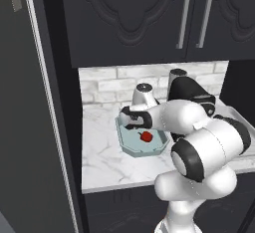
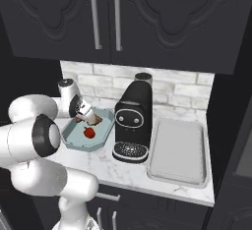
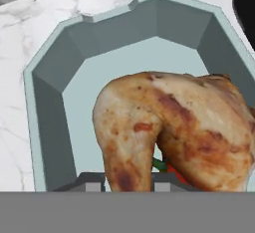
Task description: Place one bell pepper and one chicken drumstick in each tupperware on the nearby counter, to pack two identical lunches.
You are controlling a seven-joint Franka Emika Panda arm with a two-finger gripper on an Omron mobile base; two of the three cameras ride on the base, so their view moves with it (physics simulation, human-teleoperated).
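A pale teal octagonal tupperware (image 1: 133,146) (image 2: 78,137) (image 3: 55,107) sits on the marble counter (image 1: 102,160) (image 2: 133,171). One red bell pepper (image 1: 146,137) (image 2: 89,132) lies on its floor, and a sliver of that pepper (image 3: 172,170) peeks out under the meat in the hand view. My gripper (image 1: 134,123) (image 2: 87,115) (image 3: 127,182) hangs just over the container's far part, shut on a golden-brown chicken drumstick (image 2: 93,120) (image 3: 174,132). A light grey rectangular tupperware (image 2: 178,150) (image 1: 235,115) lies to the right, with nothing in it.
A black coffee machine (image 2: 133,118) (image 1: 188,91) stands between the two containers, close to the teal one's right side. Dark wall cabinets with silver handles (image 2: 96,17) hang above. A tall dark panel (image 1: 35,127) borders the counter's left end.
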